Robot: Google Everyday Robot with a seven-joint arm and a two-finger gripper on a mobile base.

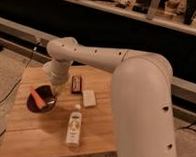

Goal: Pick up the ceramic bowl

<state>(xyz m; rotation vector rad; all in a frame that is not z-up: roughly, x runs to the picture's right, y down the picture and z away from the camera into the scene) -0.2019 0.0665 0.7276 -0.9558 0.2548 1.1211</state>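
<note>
The ceramic bowl (41, 101) is small, round, dark brown-maroon and glossy. It is held up over the left part of the wooden table (33, 131). An orange-red patch shows inside the bowl; I cannot tell what it is. My gripper (54, 90) hangs down from the white arm's wrist, right at the bowl's right rim and holding it. The wrist hides how the gripper meets the rim.
A white plastic bottle (74, 125) lies on the table right of the bowl, toward the front. A dark brown bar (77, 84) and a small white packet (89, 97) lie behind it. My large white arm (140, 95) covers the table's right side. A black cable (10, 92) hangs at the left.
</note>
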